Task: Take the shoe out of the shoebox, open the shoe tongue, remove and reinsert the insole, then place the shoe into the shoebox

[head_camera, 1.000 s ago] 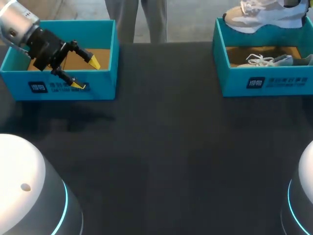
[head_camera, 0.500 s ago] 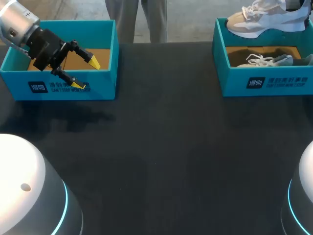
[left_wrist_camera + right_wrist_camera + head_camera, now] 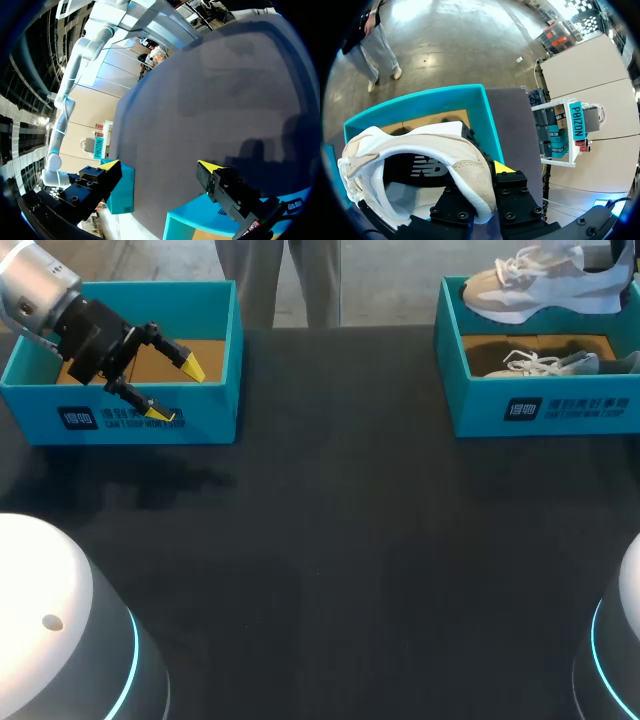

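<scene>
Head view: shoe [image 3: 540,285] at 1 o'clock above shoebox [image 3: 540,405] edged toward 6 o'clock in last sec. Our right gripper [image 3: 480,175] pinches its heel; left gripper [image 3: 176,390] spread, unmoved. We reckon packing's nearly done.

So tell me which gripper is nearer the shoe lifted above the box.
Right. The right gripper has its jaws shut on the lifted shoe above the right shoebox; the left gripper, jaws open, hangs over the left shoebox across the table.

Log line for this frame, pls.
left pincer: open, over left shoebox | right pincer: shut on shoe, above right shoebox | second shoe: inside right shoebox
</scene>
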`<state>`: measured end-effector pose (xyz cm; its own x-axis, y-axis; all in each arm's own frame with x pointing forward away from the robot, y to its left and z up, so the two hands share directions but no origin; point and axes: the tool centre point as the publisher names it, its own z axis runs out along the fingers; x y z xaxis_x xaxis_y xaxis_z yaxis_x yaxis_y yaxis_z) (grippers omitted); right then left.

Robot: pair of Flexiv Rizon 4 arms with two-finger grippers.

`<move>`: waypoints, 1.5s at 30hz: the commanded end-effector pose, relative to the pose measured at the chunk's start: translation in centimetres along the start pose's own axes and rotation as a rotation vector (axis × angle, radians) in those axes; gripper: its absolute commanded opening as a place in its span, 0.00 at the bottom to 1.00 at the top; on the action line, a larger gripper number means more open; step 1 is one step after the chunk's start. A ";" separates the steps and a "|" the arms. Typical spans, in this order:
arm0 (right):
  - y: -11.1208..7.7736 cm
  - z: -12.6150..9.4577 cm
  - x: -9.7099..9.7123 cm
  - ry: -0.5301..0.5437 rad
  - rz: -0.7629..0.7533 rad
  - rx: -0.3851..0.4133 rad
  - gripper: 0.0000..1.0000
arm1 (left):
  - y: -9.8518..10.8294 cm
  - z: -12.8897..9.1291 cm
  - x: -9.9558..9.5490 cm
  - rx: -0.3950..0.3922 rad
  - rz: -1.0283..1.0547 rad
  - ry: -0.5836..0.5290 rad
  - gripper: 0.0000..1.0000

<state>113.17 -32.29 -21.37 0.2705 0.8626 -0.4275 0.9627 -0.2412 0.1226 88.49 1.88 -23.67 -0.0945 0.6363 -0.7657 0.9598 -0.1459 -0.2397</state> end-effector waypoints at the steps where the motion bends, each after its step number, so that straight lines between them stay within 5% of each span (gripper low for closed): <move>1: -0.2 1.5 0.1 0.006 0.016 -0.014 0.00 | 0.0 0.0 0.0 0.000 0.000 0.002 1.00; 15: 0.0 5.1 0.9 -0.022 0.030 -0.007 0.00 | 0.0 0.0 0.0 0.000 0.000 0.002 1.00; 45: 0.8 9.1 1.6 -0.048 0.050 0.030 0.00 | 0.0 0.0 0.0 0.000 0.000 0.002 1.00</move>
<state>113.91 -34.99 -30.23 0.3171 0.8269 -0.4643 0.9479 -0.2915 0.1282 88.49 1.88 -23.67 -0.0945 0.6363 -0.7657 0.9598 -0.1459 -0.2397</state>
